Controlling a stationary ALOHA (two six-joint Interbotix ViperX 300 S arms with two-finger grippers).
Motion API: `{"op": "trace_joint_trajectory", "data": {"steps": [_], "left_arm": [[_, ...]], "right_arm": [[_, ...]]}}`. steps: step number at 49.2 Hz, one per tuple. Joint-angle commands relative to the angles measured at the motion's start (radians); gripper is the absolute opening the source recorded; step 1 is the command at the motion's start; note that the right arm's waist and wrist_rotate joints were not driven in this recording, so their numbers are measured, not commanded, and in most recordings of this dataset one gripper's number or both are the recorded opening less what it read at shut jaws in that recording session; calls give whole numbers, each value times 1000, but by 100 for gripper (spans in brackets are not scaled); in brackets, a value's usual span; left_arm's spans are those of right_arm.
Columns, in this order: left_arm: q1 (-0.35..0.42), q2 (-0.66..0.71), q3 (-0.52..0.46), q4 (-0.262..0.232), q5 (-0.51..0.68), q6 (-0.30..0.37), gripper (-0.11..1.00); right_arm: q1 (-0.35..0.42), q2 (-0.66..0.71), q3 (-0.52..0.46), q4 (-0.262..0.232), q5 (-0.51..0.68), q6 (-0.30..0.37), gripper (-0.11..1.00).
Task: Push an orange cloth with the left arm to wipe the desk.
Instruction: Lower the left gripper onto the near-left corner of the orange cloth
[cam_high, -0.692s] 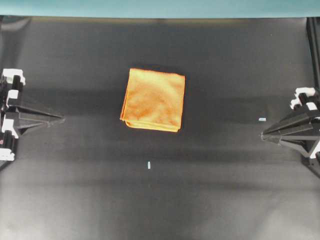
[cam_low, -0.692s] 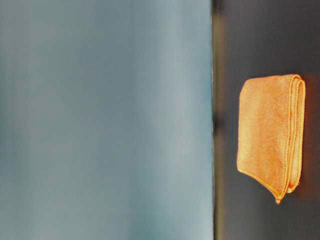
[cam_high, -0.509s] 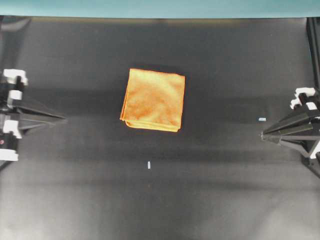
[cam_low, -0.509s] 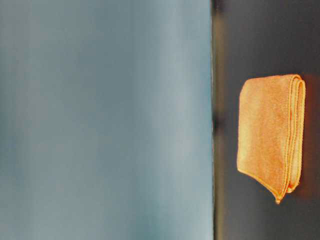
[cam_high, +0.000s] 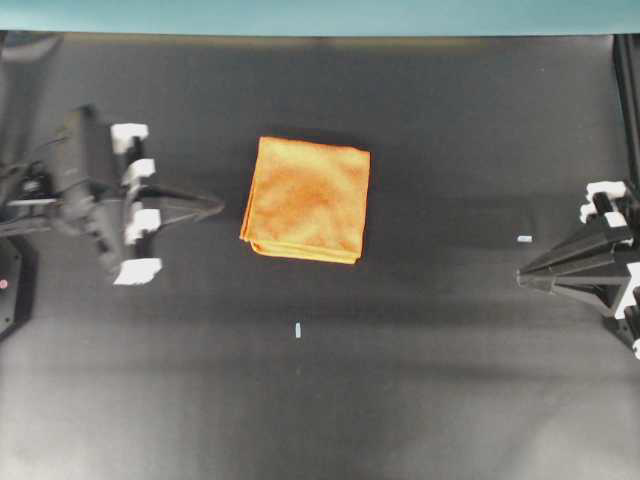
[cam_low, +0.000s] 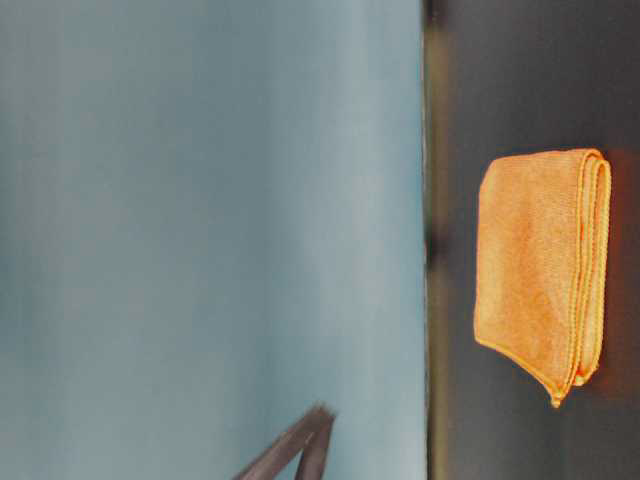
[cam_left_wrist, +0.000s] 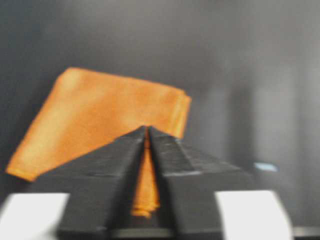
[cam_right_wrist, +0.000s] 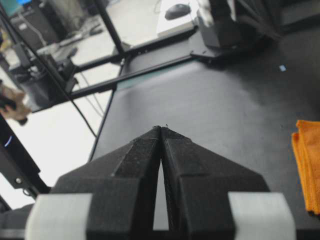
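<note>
The orange cloth (cam_high: 308, 199) lies folded and flat in the middle of the black desk (cam_high: 420, 380). My left gripper (cam_high: 218, 203) is shut and empty. It points at the cloth's left edge with a small gap between them. In the left wrist view the shut tips (cam_left_wrist: 147, 129) sit just in front of the cloth (cam_left_wrist: 100, 115). The table-level view shows the cloth (cam_low: 540, 270) and the gripper tip (cam_low: 322, 412) raised off the desk. My right gripper (cam_high: 521, 277) is shut and empty at the far right. The cloth's edge shows in its wrist view (cam_right_wrist: 307, 160).
Two small white tape marks lie on the desk, one (cam_high: 298, 330) in front of the cloth and one (cam_high: 524, 238) near the right gripper. A teal wall (cam_high: 320, 15) runs along the back edge. Metal frame bars (cam_right_wrist: 150, 60) stand beyond the desk.
My left arm has swung in from the left edge toward the cloth and its tip is now close to the cloth's left side. The cloth has not moved, and the right arm has sunk slightly.
</note>
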Motion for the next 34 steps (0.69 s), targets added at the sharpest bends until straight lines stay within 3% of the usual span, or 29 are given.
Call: {"op": "trace_joint_trajectory", "data": {"steps": [1,9,13,24,34], "left_arm": [[38,107,-57,3,-43,2,21],[72,265,-143,3,-77,3,70],[86,359,-199,3,-87,3,86],[115,577,-348,5,-87,2,83],[124,687,-425,5,-87,-3,82]], "right_arm": [[0,-9,-3,0,-5,0,0],[0,-35,9,0,-5,0,0],[0,-44,14,0,-3,-2,0],[0,-54,26,0,-5,-2,0],[0,-60,32,0,-3,-2,0]]}}
